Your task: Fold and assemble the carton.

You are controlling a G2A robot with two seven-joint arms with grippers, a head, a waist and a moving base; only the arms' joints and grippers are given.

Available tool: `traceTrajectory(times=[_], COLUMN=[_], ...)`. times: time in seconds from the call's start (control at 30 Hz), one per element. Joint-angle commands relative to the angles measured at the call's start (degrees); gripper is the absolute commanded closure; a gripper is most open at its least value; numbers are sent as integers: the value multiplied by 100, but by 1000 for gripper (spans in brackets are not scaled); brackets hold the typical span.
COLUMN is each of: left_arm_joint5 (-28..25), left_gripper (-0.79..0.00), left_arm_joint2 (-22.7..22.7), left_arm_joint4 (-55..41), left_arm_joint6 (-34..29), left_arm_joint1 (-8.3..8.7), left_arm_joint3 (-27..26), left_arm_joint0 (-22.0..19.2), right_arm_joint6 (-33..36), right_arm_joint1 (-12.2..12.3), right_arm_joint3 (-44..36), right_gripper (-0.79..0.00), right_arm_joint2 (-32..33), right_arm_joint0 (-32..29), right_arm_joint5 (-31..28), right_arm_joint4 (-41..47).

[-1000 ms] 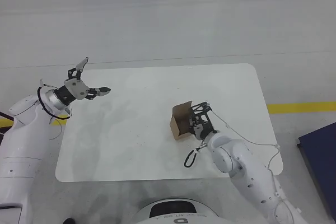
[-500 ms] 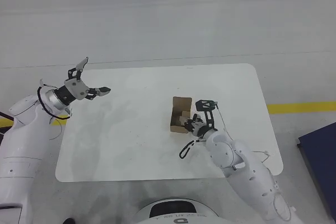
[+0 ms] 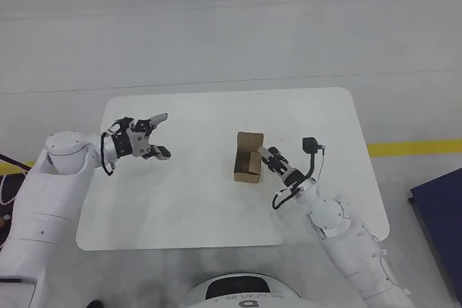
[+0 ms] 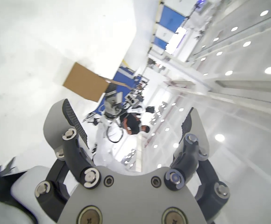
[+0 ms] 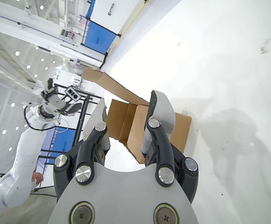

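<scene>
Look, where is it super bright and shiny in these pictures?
Right wrist view: the table glares pure white at its far edge, beyond the carton. Left wrist view: round ceiling lights show as bright spots, and the table looks washed out around the carton. Top view: soft, even light, no glare on the table.

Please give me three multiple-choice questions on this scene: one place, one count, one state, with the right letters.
1. Where is the brown cardboard carton? A) on the white table, beside the right pincer; B) on the floor; C) on a shelf.
2. How many cartons are on the table? A) one; B) two; C) three.
3. The left pincer is: A) shut on a flap; B) open, empty; C) shut, empty.
Key: 1A, it stands on the tabletop by that pincer; 2A, a single box shows; 3B, its jaws stand apart, nothing between.
</scene>
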Motion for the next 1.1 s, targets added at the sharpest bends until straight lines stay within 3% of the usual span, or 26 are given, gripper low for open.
traceTrajectory(times=[0.0,0.1,0.23,0.4,0.53,0.6,0.87,0.97,1.07], left_arm_joint5=[-192,-553,-956,-1250,-1536,-1702,-2077,-2118,-2188], left_gripper=[-785,-785,-785,-785,-785,-785,-763,-705,-542], left_arm_joint2=[557,1200,1952,2693,2999,3091,3493,3629,3703], left_arm_joint4=[624,1132,1454,1675,1568,1469,1495,1557,1586], left_arm_joint6=[-347,-712,-1039,-1000,-805,-662,-419,-489,-538], left_arm_joint1=[-78,-238,-519,-926,-1224,-1356,-1818,-1965,-2083], left_arm_joint3=[74,244,588,1147,1599,1805,2400,2572,2745], left_arm_joint0=[-265,-654,-1127,-1630,-1892,-1959,-2181,-2253,-2309], right_arm_joint6=[-41,-129,-344,-562,-689,-750,-704,-672,-656], right_arm_joint1=[-16,-48,-85,-83,-60,-66,-113,-129,-139], right_arm_joint3=[164,402,651,679,613,588,610,582,537], right_gripper=[-363,-329,-345,-366,-366,-314,-320,-345,-366], right_arm_joint2=[-35,-68,-119,-5,173,184,14,-54,-95], right_arm_joint0=[23,79,141,1,-168,-196,-169,-178,-202], right_arm_joint5=[-276,-559,-733,-1023,-911,-666,-508,-531,-541], right_arm_joint4=[170,518,641,688,627,577,577,587,577])
